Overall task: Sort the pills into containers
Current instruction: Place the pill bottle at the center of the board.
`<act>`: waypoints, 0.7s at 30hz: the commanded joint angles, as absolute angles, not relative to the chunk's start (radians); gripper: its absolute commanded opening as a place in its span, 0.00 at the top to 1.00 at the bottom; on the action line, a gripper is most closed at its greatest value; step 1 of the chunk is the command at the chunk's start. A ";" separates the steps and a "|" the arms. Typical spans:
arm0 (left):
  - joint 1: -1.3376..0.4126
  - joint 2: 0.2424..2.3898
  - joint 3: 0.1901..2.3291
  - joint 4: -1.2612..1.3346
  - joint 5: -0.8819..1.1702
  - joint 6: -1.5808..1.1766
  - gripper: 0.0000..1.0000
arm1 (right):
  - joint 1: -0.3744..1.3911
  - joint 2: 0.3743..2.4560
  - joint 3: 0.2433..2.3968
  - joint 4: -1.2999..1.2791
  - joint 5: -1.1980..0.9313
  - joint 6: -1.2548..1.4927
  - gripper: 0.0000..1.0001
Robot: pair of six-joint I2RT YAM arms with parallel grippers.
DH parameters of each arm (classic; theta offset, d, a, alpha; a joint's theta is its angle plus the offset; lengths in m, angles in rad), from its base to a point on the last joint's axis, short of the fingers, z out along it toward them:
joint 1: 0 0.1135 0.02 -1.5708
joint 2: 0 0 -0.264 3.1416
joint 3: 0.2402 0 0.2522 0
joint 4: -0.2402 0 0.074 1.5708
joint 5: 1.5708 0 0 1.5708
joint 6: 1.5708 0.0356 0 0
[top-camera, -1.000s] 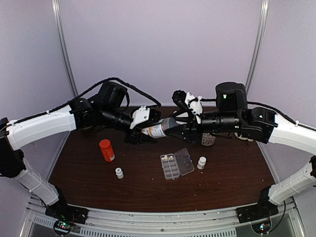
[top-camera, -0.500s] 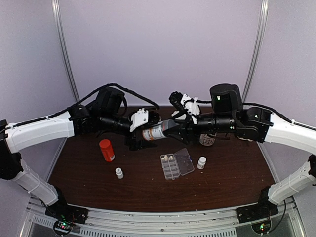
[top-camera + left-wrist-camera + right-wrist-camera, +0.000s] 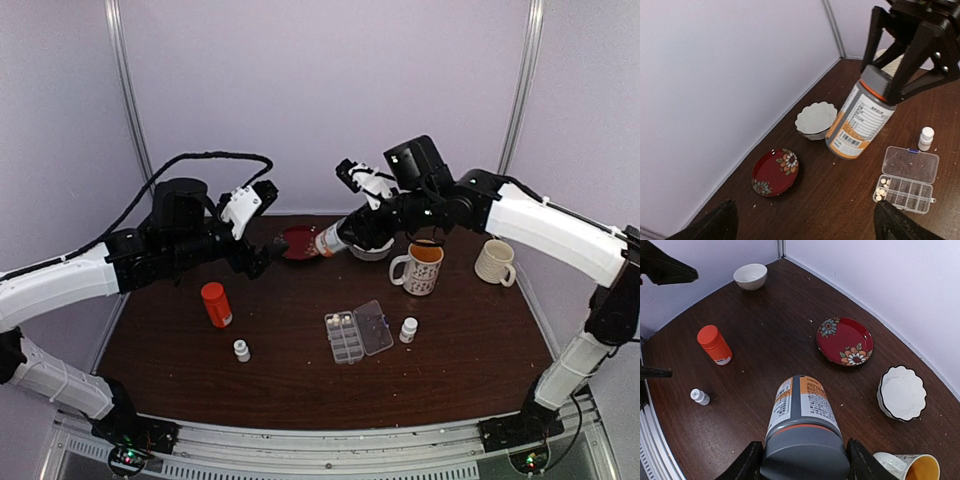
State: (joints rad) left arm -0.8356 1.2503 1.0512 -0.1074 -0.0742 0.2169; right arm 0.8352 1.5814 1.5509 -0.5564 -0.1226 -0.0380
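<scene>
Left wrist view: your left pincer (image 3: 805,227) is spread wide, empty — your right pincer (image 3: 880,82) pinches the grey-capped, orange-labelled bottle (image 3: 857,125) beyond the clear plastic pill box (image 3: 912,160), whose end cells (image 3: 888,176) hold tiny pale pills (image 3: 883,186).

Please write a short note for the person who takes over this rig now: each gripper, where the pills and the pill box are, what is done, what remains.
Left gripper: open, empty, in the air over the left back of the table.
Right gripper: shut on the grey cap end of the orange-label bottle, held tilted above the table.
Pill box: lid open, lying at front centre.
Done: a few pills lie in two end cells.
To do: the other cells look empty; the bottle's cap is on.
</scene>
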 commanded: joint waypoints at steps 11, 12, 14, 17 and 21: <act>-0.669 1.200 1.015 -0.202 -0.292 -0.196 0.03 | 0.735 2.137 2.256 -1.185 -0.018 -0.001 0.82; -0.668 1.200 1.015 -0.210 -0.303 -0.191 0.02 | 0.731 2.155 2.271 -1.204 -0.010 -0.019 0.80; -0.666 1.208 1.024 -0.237 -0.314 -0.186 0.02 | 0.722 2.186 2.288 -1.230 -0.005 -0.036 0.77; -0.662 1.233 1.041 -0.283 -0.326 -0.191 0.02 | 0.709 2.223 2.287 -1.253 0.039 -0.054 0.73; -0.659 1.263 1.046 -0.302 -0.315 -0.206 0.02 | 0.698 2.257 2.272 -1.257 0.043 -0.070 0.72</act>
State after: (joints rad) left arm -0.6670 1.2350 1.0195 -0.2756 -0.3000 -0.1787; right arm 0.7097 2.2211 2.2570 -1.2144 -0.0067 -0.0399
